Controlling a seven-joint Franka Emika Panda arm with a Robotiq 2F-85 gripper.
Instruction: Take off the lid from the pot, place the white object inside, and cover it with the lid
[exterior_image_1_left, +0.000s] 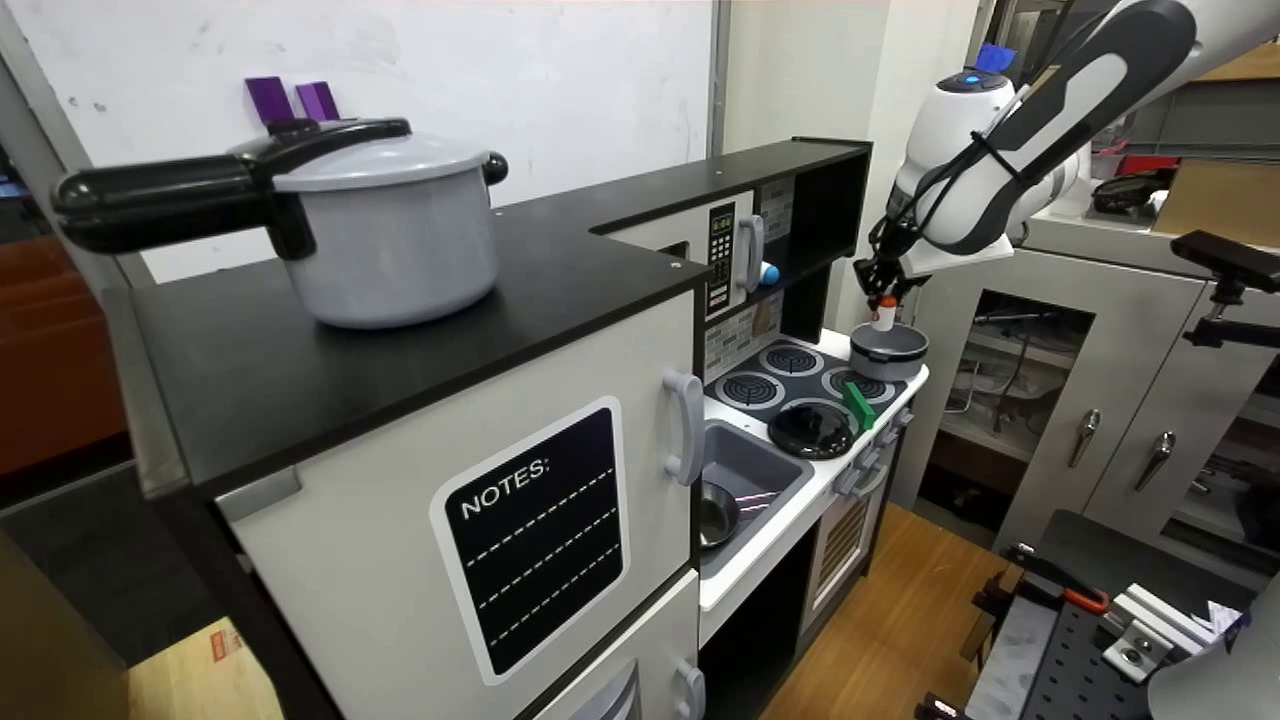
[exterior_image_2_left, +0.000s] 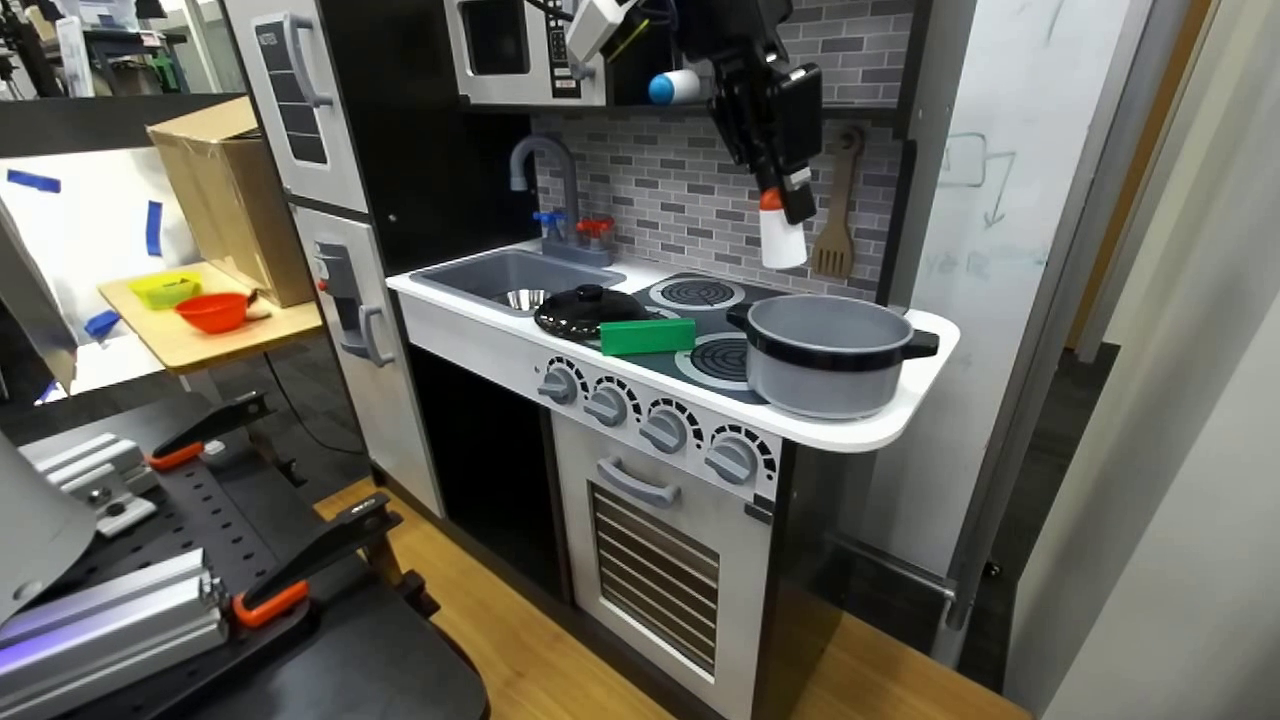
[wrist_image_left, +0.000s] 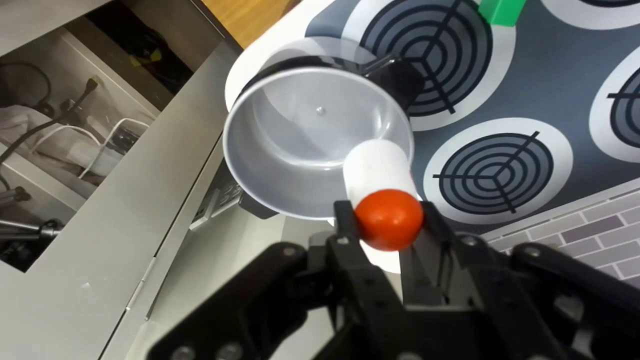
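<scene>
Holding a white bottle (wrist_image_left: 376, 167) by its orange cap (wrist_image_left: 389, 235) in the gripper (wrist_image_left: 388, 218), with the jaws drawn in to the width of the cap and pressed against its sides; clearest in the wrist view. Hanging cap up and a little tilted, higher than the rim of the grey pot (exterior_image_2_left: 820, 388) in an exterior view. Cannot tell whether straight above the opening or slightly behind it.

Looking from the wrist, can see right down to the pot's floor, with a small round dot (wrist_image_left: 320, 110) on it; from outside, get mostly wall, black band and black handles (exterior_image_2_left: 922, 345). Set at the end corner of the stove (wrist_image_left: 555, 80).

Must go to the exterior views for the black lid (exterior_image_1_left: 812, 432), lying knob up just beside the sink (exterior_image_1_left: 745, 455), apart from the pot. Can make out a green block (exterior_image_2_left: 648, 337) right by the lid there, but just one end of it in the wrist view; cannot tell whether touching.

Find only in an exterior view a grey pressure cooker (exterior_image_1_left: 400, 245) on top of the fridge (exterior_image_1_left: 350, 520). Likewise find only in an exterior view the tap (exterior_image_2_left: 568, 190) behind the sink and, on a wooden table (exterior_image_2_left: 245, 343), a red bowl (exterior_image_2_left: 213, 313) next to a yellow bowl (exterior_image_2_left: 165, 290).
</scene>
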